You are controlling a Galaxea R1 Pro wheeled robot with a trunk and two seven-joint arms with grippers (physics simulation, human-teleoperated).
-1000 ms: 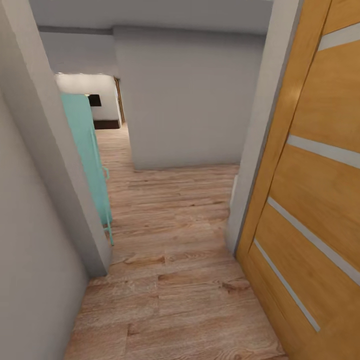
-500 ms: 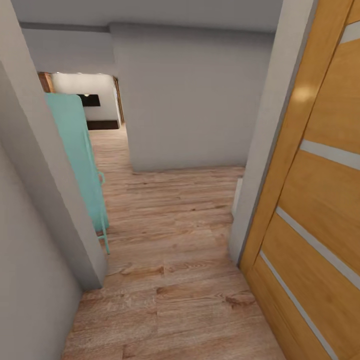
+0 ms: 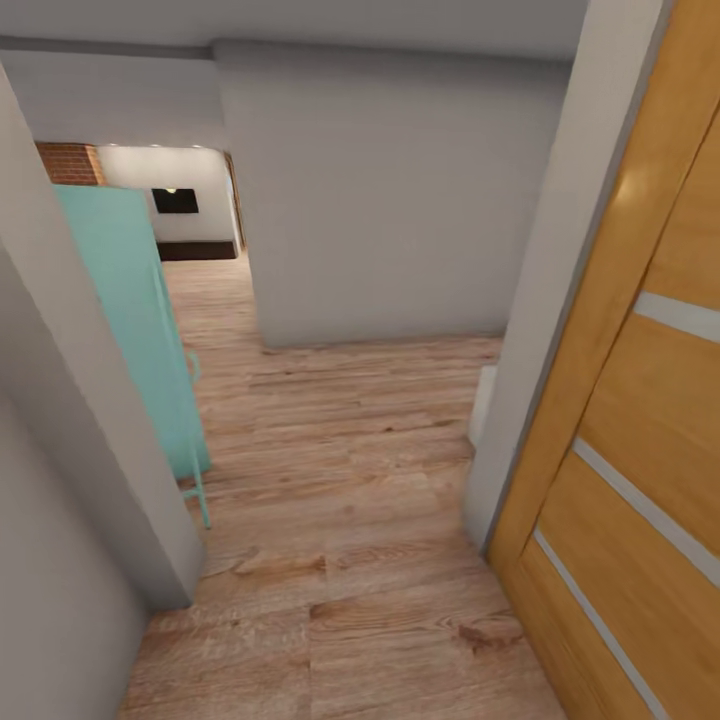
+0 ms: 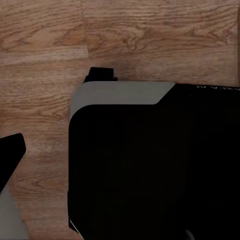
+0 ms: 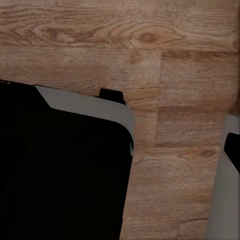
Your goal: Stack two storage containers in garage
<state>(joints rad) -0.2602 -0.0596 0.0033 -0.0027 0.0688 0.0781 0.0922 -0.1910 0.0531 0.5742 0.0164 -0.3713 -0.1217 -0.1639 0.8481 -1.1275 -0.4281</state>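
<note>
Head view moved fwd: brick column (image 3: 68, 163) now seen past teal door (image 3: 130, 320); tool state can't tell.

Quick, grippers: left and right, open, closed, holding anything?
Left: cannot be told; its wrist view looks down on the robot's dark base and wood floor.
Right: cannot be told; same sight, base over floor.

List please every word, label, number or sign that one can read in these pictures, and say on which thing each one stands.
Nothing can be read in full.
"...EA...": faint pale letters on the top edge of the black robot body in the left wrist view, cut off by the picture's edge and too blurred to read with certainty.
The honey-wood door, the turquoise furniture, the grey walls and the wood-plank floor carry no text.
</note>
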